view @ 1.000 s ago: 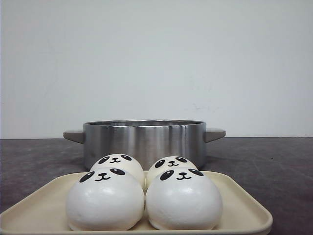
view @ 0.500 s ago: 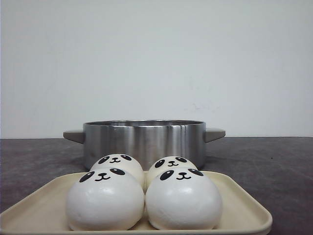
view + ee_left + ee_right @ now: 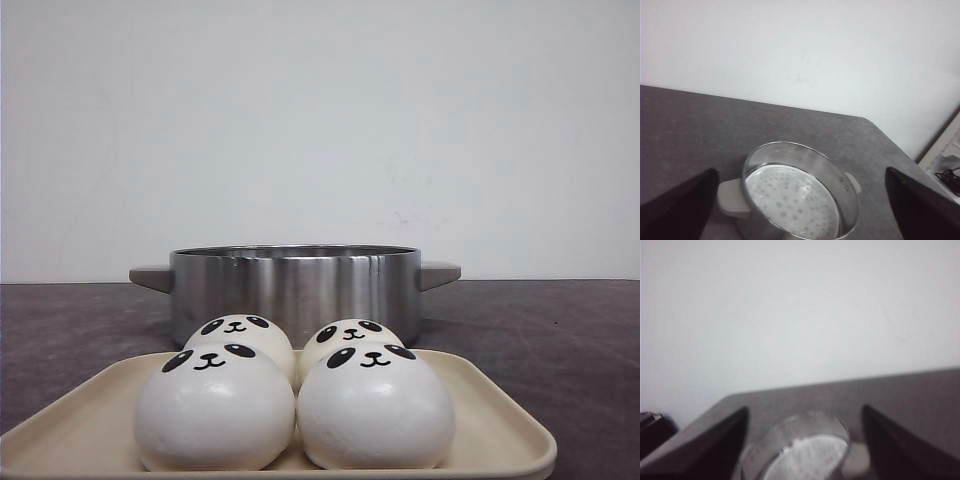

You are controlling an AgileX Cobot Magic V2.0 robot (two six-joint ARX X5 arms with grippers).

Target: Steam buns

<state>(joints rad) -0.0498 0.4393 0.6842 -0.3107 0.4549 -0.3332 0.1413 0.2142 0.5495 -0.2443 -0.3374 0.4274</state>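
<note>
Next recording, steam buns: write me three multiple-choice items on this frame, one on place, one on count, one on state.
1. Where are the buns?
A. On the cream tray
B. Inside the steel pot
C. On the bare table

2. How many buns show?
A. Two
B. Three
C. Four

3. What does the pot hold?
A. Only its perforated steamer plate
B. One bun
C. A lid

Key: 1 A, the buns sit on the tray in front of the pot. 2 C, four panda faces show. 3 A, the left wrist view shows only the perforated plate inside.
</note>
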